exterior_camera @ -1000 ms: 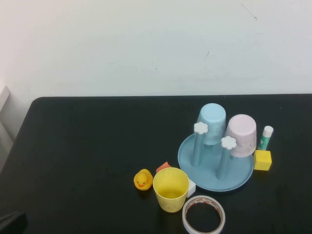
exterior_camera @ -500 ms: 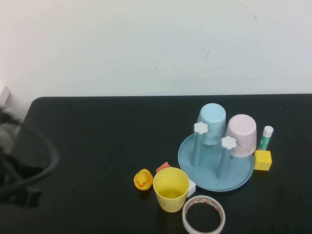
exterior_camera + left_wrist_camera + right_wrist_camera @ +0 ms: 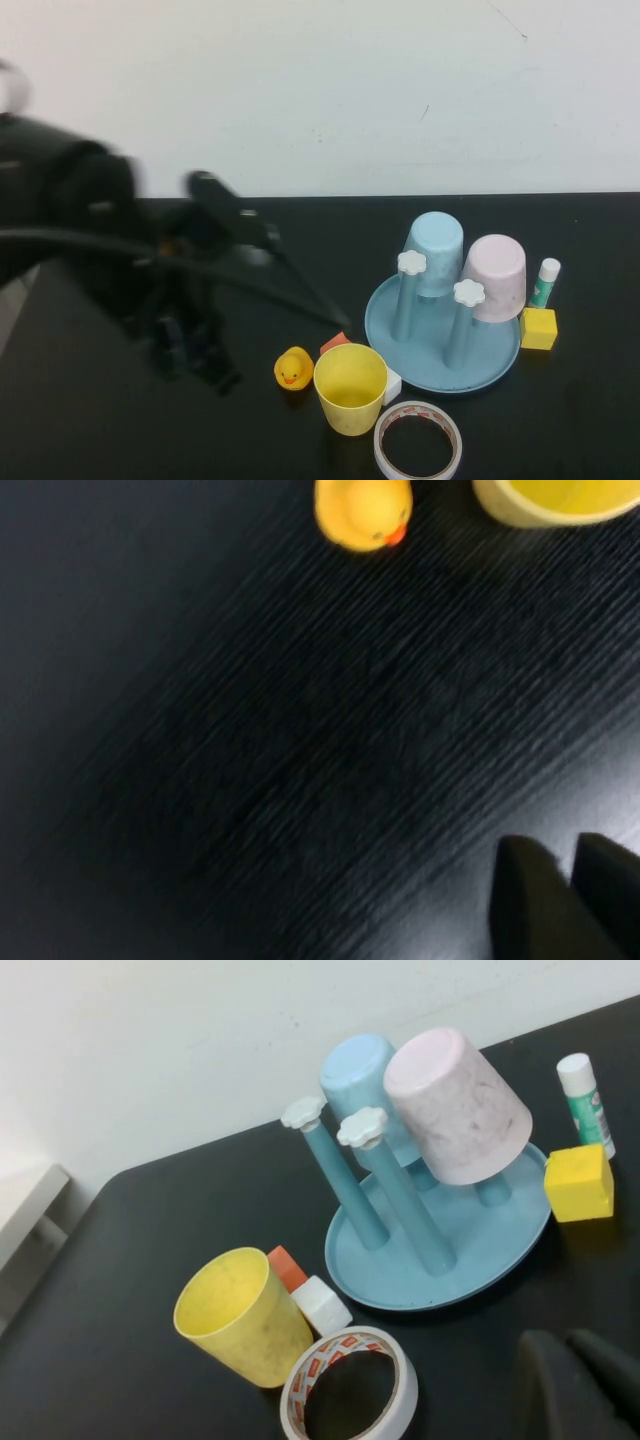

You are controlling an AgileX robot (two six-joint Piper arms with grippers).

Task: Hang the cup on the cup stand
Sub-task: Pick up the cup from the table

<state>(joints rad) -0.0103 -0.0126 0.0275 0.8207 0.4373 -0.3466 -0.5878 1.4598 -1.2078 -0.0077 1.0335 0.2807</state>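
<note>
The yellow cup (image 3: 350,388) stands upright, mouth up, near the table's front edge; it also shows in the left wrist view (image 3: 545,500) and the right wrist view (image 3: 245,1315). The cup stand (image 3: 430,365) sits just behind and to its right, with two bare posts topped by white knobs (image 3: 411,263). My left gripper (image 3: 200,360) hovers low over the table, left of the cup; its fingers (image 3: 530,900) stand a sliver apart with nothing between them. My right gripper (image 3: 568,1342) is shut and empty, near the front right, outside the high view.
A light blue cup (image 3: 434,250) and a pale pink cup (image 3: 494,275) hang upside down on the stand's rear posts. A rubber duck (image 3: 293,368), orange and white blocks, a tape roll (image 3: 418,441), a yellow cube (image 3: 538,328) and a glue stick (image 3: 545,282) surround them.
My left arm has swung in from the left edge over the table toward the duck and cup. Nothing on the table has moved.
</note>
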